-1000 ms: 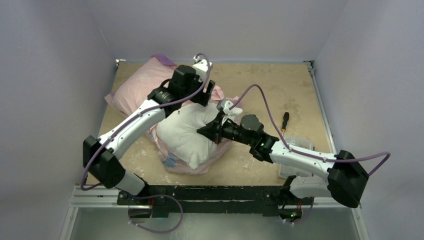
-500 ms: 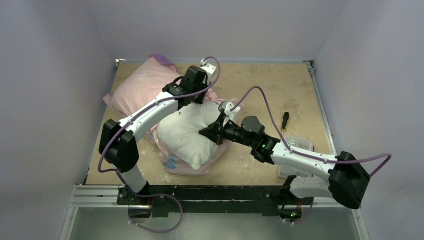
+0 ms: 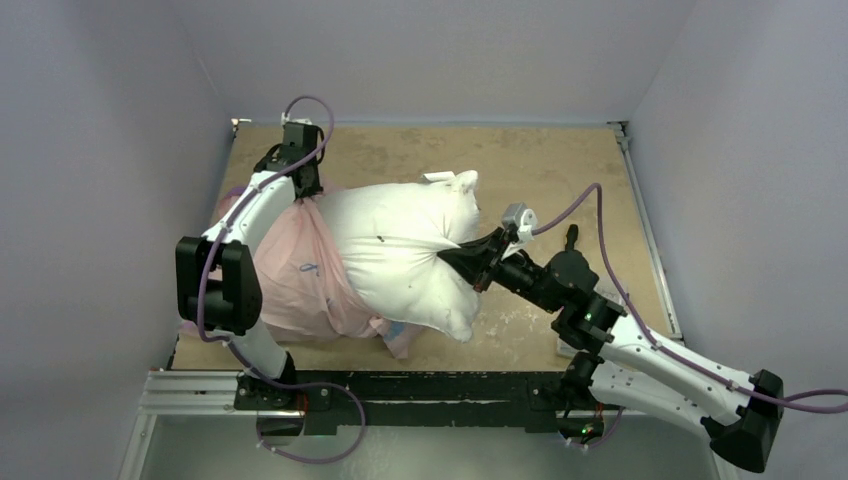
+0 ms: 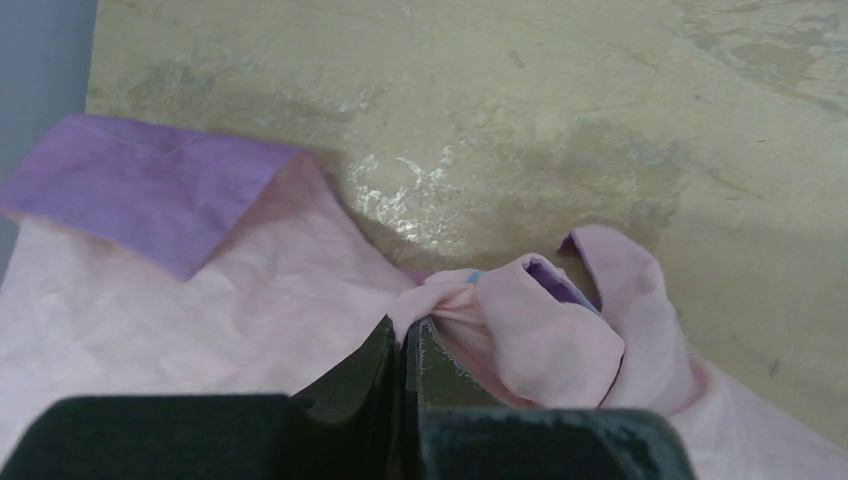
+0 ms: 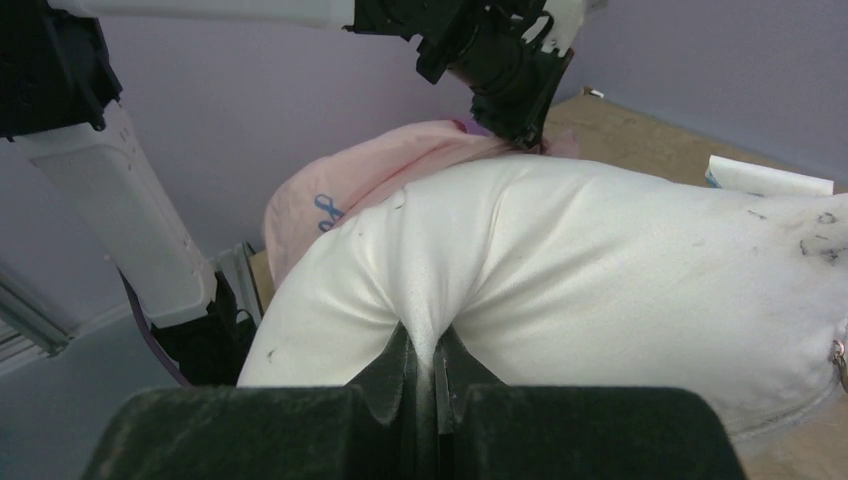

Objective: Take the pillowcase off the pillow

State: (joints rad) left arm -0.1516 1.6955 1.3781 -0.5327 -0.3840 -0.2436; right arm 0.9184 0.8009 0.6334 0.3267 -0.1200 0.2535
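The left arm (image 3: 245, 215) climbs from its base at the near edge, bends at a black joint, and runs along the left side toward the far left corner, its wrist tipped downward. The left claw (image 4: 405, 335) has its fingers pressed together, pinching a bunched fold of the pillowcase (image 4: 290, 290). The right arm (image 3: 660, 370) is raised high and stretched out from the near right, slanting inward toward the middle with forearm and wrist nearly in line. The right claw (image 5: 425, 352) is likewise closed, its fingers nipping a tuck of the pillow (image 5: 620, 270).
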